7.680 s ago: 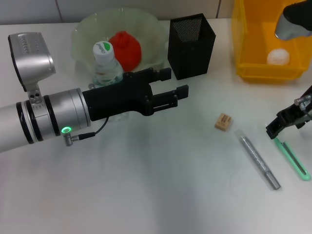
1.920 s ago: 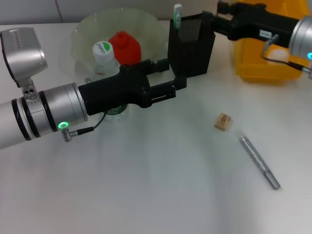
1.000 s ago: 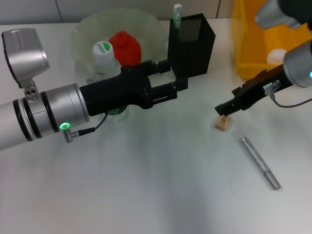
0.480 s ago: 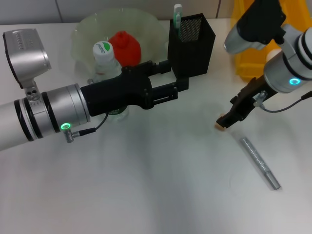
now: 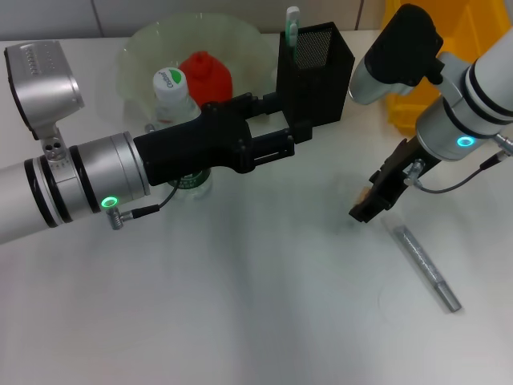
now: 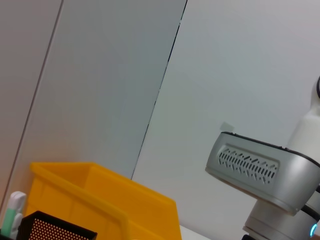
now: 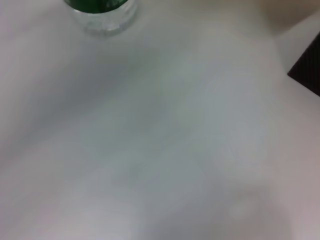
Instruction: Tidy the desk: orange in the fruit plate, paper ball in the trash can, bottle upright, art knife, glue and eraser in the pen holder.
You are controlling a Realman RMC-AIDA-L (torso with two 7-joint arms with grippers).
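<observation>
Reaching down to the white desk, the right gripper sits low over the spot where the eraser lies; only a sliver of tan shows at its tip, and whether its fingers are spread or closed on the eraser cannot be told. Just beside it lies the silver glue stick, flat on the desk. The left gripper hangs in front of the upright water bottle, its black fingers parted and holding nothing. Behind it the red fruit rests in the pale green fruit plate. The green art knife stands in the black mesh pen holder. The yellow bin stands at the far right.
</observation>
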